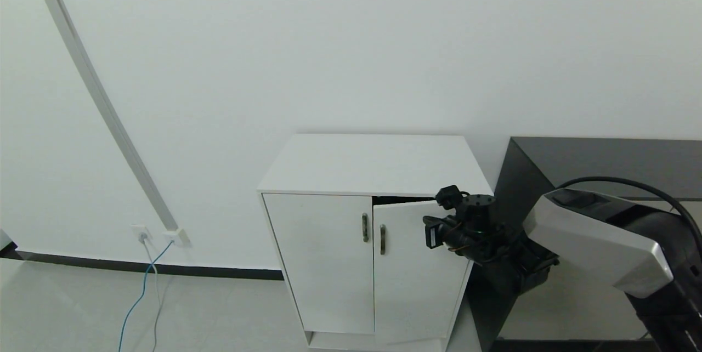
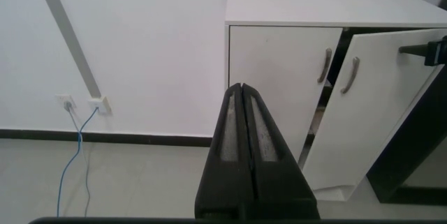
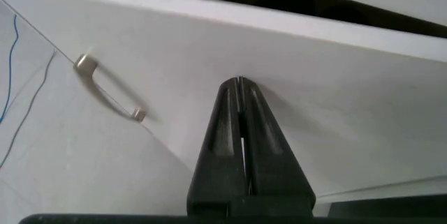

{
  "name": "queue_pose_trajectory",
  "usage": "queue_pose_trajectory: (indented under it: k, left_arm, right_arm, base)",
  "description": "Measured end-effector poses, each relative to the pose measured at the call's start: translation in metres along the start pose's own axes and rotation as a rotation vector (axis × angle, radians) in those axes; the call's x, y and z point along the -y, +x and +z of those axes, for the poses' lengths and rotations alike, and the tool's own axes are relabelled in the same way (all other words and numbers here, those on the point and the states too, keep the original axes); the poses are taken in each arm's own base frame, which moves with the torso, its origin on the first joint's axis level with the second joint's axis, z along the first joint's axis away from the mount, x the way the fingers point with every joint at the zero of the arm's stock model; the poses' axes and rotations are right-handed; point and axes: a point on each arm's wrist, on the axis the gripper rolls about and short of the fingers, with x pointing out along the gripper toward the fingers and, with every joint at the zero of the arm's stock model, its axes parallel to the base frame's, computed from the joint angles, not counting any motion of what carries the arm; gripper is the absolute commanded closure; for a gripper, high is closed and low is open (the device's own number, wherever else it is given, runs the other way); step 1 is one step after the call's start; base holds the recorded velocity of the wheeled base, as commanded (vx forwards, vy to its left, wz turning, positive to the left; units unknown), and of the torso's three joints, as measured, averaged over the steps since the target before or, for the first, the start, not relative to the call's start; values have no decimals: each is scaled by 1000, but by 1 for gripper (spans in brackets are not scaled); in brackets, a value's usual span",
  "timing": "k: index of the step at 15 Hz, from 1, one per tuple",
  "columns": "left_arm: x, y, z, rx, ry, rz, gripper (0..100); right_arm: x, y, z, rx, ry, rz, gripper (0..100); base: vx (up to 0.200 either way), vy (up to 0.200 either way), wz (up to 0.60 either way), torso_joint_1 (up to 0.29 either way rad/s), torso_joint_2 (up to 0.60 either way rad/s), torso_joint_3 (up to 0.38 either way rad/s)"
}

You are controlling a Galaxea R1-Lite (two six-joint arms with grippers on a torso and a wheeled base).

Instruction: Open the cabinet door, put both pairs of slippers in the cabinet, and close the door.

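The white cabinet [image 1: 373, 165] stands against the wall with two doors. Its left door [image 1: 318, 264] is closed, while the right door [image 1: 411, 275] stands slightly ajar, with a dark gap along its top edge. My right gripper [image 1: 433, 234] is shut and held at the outer face of the right door [image 3: 335, 77], off to the side of its metal handle [image 3: 108, 91]; whether the shut tips [image 3: 239, 84] touch the panel I cannot tell. My left gripper [image 2: 242, 88] is shut with nothing in it, well back from the cabinet [image 2: 279, 63] and pointing toward it.
A black unit [image 1: 603, 160] stands directly to the right of the cabinet. On the wall to the left are a socket with cables [image 1: 142, 234] trailing to the floor and a slanted cable duct [image 1: 93, 83]. Open grey floor lies in front.
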Motion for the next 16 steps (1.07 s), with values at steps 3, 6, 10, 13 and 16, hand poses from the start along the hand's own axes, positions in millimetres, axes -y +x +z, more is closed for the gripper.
queue_pose_trajectory:
  k: [3,6,10,13,16]
  left_arm:
    - [0,0,0,0,0,0,100]
    - [0,0,0,0,0,0,100]
    - [0,0,0,0,0,1,100]
    - [0,0,0,0,0,0,100]
    - [0,0,0,0,0,0,100]
  right_arm:
    - [2,6,4,-4,2,-5,100]
    - [2,9,5,6,1,-6,100]
    - [6,13,5,12,2,-13,100]
    - [7,14,6,17,3,-18,100]
    - [8,15,8,23,3,-18,100]
  base:
    - [0,0,0,0,0,0]
    - [0,0,0,0,0,0]
    - [0,0,0,0,0,0]
    - [0,0,0,0,0,0]
    - [0,0,0,0,0,0]
